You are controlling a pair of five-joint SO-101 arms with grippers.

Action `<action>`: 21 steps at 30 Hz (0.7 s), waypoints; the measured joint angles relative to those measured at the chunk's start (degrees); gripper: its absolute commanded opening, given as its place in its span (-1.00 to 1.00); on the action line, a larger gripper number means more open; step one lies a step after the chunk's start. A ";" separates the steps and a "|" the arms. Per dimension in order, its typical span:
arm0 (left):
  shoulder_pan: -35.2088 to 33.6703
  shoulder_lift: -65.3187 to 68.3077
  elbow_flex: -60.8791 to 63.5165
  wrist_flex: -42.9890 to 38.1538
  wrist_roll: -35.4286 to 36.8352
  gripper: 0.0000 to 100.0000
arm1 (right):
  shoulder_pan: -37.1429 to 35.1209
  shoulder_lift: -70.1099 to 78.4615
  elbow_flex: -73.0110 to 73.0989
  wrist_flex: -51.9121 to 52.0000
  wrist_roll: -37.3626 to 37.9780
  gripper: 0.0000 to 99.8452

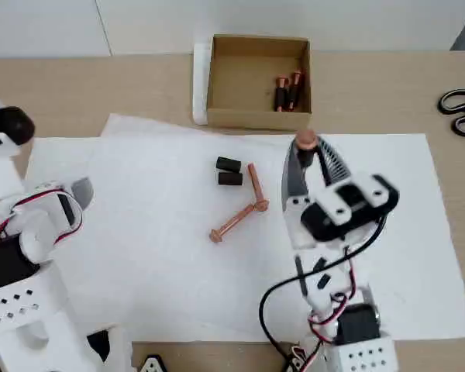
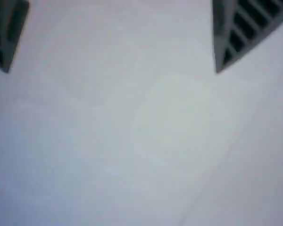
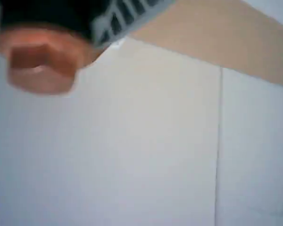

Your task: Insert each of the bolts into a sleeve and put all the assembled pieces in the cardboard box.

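We saw the right gripper (image 1: pixel 308 151) closed on a held bolt (image 1: pixel 304 140), whose copper head sat just in front of the box (image 1: pixel 248 118), near the box's right front corner. In the right wrist view the hex head of the held bolt (image 3: pixel 37 61) showed beneath a dark mass, and we could not tell whether that mass was a sleeve or part of the gripper.

Inside the box, against its right wall, two assembled pieces (image 1: pixel 287 91) lay side by side.

In front of the box, two loose bolts (image 1: pixel 255 182) lay on the sheet (image 1: pixel 139 232), meeting at one end in a V. Just beside them, on the side nearer the box's left wall, two black sleeves (image 1: pixel 229 164) lay one behind the other, close together and apart from the bolts.

The left gripper (image 1: pixel 81 190) was well apart from the box, far off to its left and front. In the left wrist view its fingers (image 2: pixel 236 33) stood wide apart with nothing between them, over bare sheet.

The sheet covered most of the table (image 1: pixel 101 85) in front of the box. Scissors (image 1: pixel 461 111) lay on the table well to the right of the box
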State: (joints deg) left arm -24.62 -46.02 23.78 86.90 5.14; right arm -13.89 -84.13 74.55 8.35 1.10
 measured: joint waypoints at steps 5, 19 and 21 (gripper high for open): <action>-0.09 -0.09 0.62 2.37 -0.97 -0.48 | 2.02 23.82 -18.11 -7.47 0.00 -0.99; -0.62 -0.09 0.79 6.42 -1.05 -0.48 | 2.55 100.04 -70.33 -10.02 0.00 -0.99; -0.62 -0.09 0.79 6.42 -1.05 -0.48 | 2.55 107.87 -75.87 -10.02 0.00 -0.99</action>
State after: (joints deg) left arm -25.23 -46.11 24.57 93.32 4.09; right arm -11.34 23.74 -1.32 -1.67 1.10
